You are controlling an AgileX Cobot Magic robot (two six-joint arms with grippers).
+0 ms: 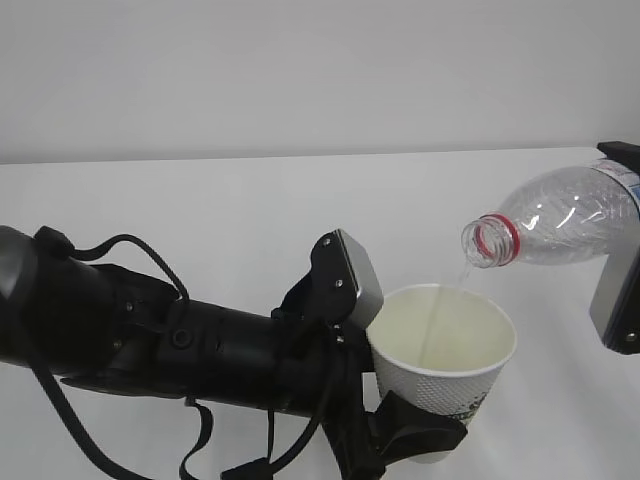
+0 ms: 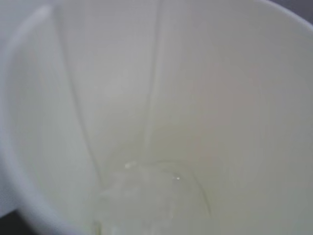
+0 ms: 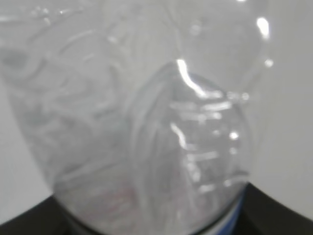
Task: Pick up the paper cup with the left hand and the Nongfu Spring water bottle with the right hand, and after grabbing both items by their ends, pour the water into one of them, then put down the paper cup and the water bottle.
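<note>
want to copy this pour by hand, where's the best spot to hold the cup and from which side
Hold the paper cup low on its wall, near the base, coming from the side away from the bottle. That is probably safest: the cup tapers downward, its open rim must stay clear for the stream, and the left gripper already clasps it there.

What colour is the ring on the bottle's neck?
Red ring on the bottle, clearest in the exterior view.

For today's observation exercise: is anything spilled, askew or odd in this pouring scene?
Nothing spilled. The water bottle is tipped on purpose, its thin stream landing inside the paper cup, which the left gripper holds upright. Water pools at the cup's bottom.
</note>
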